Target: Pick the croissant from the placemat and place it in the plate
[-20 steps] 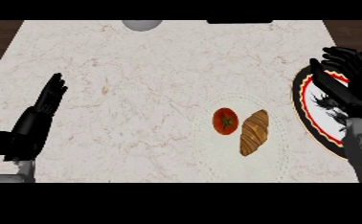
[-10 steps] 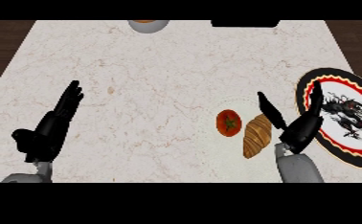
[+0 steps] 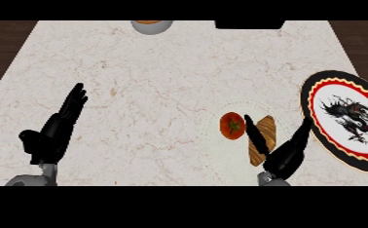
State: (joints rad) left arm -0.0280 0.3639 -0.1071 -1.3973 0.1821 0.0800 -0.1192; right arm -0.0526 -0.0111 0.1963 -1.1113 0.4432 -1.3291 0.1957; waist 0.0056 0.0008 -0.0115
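Croissant (image 3: 263,142) lying flat on the pale placemat (image 3: 215,161), not yet lifted, partly hidden by the right hand. Tomato (image 3: 232,125) touching or just beside the croissant on the side away from the plate. Plate (image 3: 343,117), black-rimmed with a red and yellow band and a dark figure on white, near the croissant on the other side, cut by the picture edge. Right hand (image 3: 286,155) directly over the croissant's near end, fingers straight and spread, thumb across the croissant, other fingers pointing toward the plate; nothing grasped. Left hand (image 3: 54,134) well apart from the croissant, far across the marble counter (image 3: 165,81), fingers straight, resting open. Grey bowl (image 3: 151,26) at the counter's far edge, well away from the croissant.
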